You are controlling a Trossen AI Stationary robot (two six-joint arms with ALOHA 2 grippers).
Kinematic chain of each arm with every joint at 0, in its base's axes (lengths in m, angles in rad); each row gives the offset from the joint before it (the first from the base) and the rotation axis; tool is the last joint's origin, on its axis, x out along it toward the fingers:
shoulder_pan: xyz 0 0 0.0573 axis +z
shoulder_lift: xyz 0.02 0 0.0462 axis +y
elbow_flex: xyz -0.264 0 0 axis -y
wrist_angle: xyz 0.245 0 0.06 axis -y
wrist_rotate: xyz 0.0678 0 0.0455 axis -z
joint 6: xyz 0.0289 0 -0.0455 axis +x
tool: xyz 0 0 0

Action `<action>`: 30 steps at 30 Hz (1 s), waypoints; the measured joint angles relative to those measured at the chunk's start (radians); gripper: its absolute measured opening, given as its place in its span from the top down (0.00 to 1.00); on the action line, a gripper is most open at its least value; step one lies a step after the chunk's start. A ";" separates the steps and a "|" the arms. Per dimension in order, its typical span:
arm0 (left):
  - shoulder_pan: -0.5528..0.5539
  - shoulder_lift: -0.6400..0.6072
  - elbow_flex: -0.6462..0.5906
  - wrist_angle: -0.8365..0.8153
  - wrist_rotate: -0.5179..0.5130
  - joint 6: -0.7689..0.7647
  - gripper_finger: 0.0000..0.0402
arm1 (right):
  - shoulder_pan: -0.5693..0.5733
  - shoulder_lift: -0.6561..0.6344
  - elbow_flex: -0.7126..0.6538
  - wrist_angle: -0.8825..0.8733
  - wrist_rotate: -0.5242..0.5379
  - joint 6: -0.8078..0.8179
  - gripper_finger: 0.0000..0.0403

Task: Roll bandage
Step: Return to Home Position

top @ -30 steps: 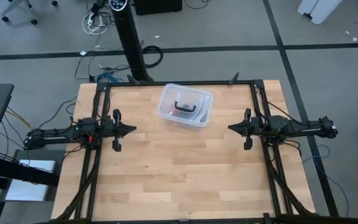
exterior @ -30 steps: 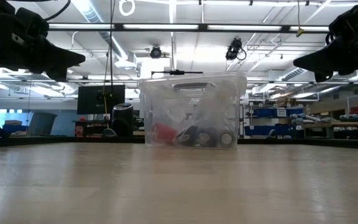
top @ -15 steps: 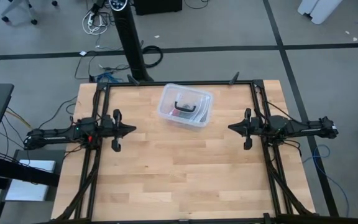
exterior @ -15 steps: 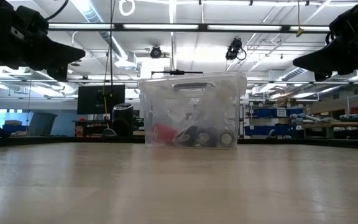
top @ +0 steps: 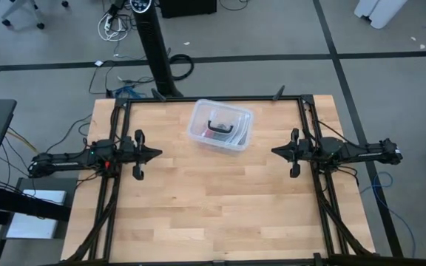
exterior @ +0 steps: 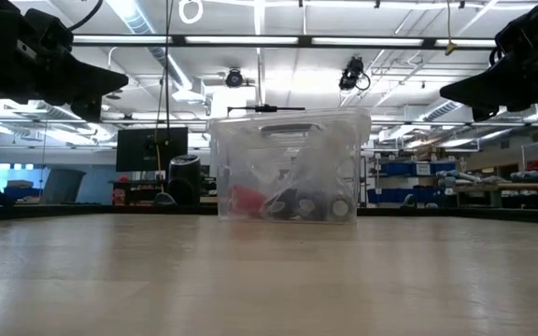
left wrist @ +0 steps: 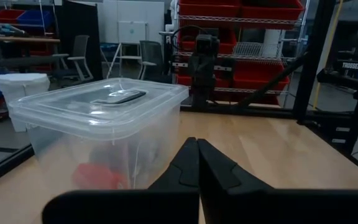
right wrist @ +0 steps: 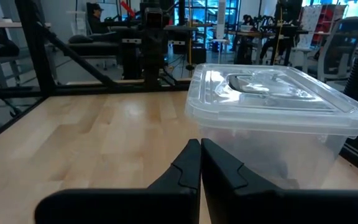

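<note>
The bandage [left wrist: 98, 175] shows as a bright red lump inside a clear lidded plastic box [top: 220, 125] at the table's far middle; in the low view the bandage [exterior: 243, 199] lies at the box's bottom beside crinkly clear plastic and dark items. My left gripper [top: 158, 154] hovers shut above the table's left side, pointing level toward the right. My right gripper [top: 274, 151] hovers shut above the right side, pointing level toward the left. Neither touches anything.
The box's lid [left wrist: 104, 102] is on, with a dark handle [top: 220, 126] on top. Bare wooden tabletop [top: 213, 199] stretches between the arms and toward the near edge. Black frame rails [top: 313, 185] run along the table's left and right sides.
</note>
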 joint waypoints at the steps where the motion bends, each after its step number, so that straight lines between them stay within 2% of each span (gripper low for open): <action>1: 0.000 0.000 0.000 0.000 0.000 0.000 1.00 | 0.000 0.000 0.000 0.000 0.000 0.000 0.97; 30: 0.000 0.000 0.000 0.001 0.000 0.000 1.00 | 0.000 0.000 0.000 0.002 -0.001 0.000 0.98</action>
